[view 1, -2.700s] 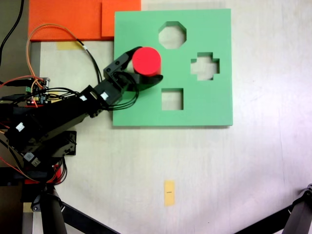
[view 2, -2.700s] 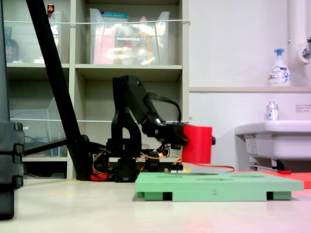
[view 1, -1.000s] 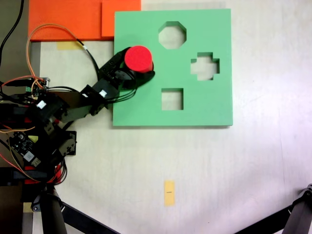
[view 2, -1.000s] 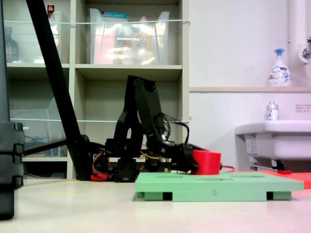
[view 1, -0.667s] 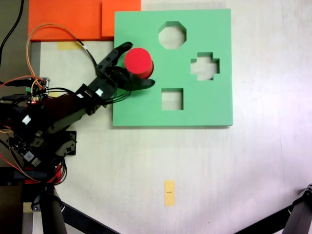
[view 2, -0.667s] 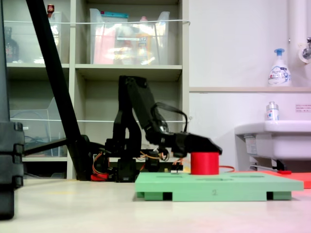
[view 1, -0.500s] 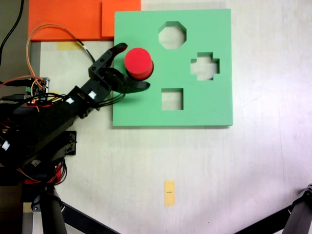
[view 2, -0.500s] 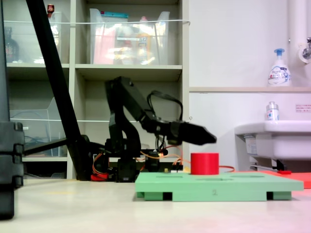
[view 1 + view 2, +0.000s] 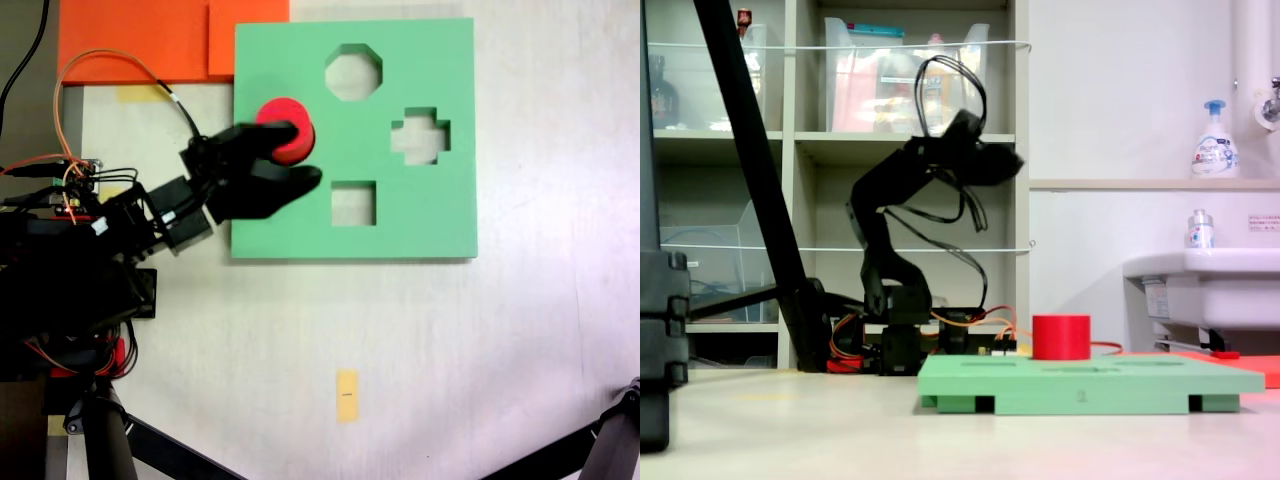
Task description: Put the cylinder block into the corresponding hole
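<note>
With its jaws parted and empty, the gripper has lifted well clear of the green foam board, where half a second ago it hung just above the cylinder block and earlier was clamped on it. In the second exterior view the arm is folded high over its base, far above the board. The cylinder block stands upright on the board toward the first exterior view's left, beside the octagonal cutout and up from the square cutout, its position unchanged since release. No round opening shows around it, which suggests it fills the corresponding hole, though the gripper overlaps part of it in the first exterior view. Much of its height rises above the board in the second exterior view, so how deeply it is seated cannot be told. On this evidence the placement looks done and the arm is retreating from the desk.
</note>
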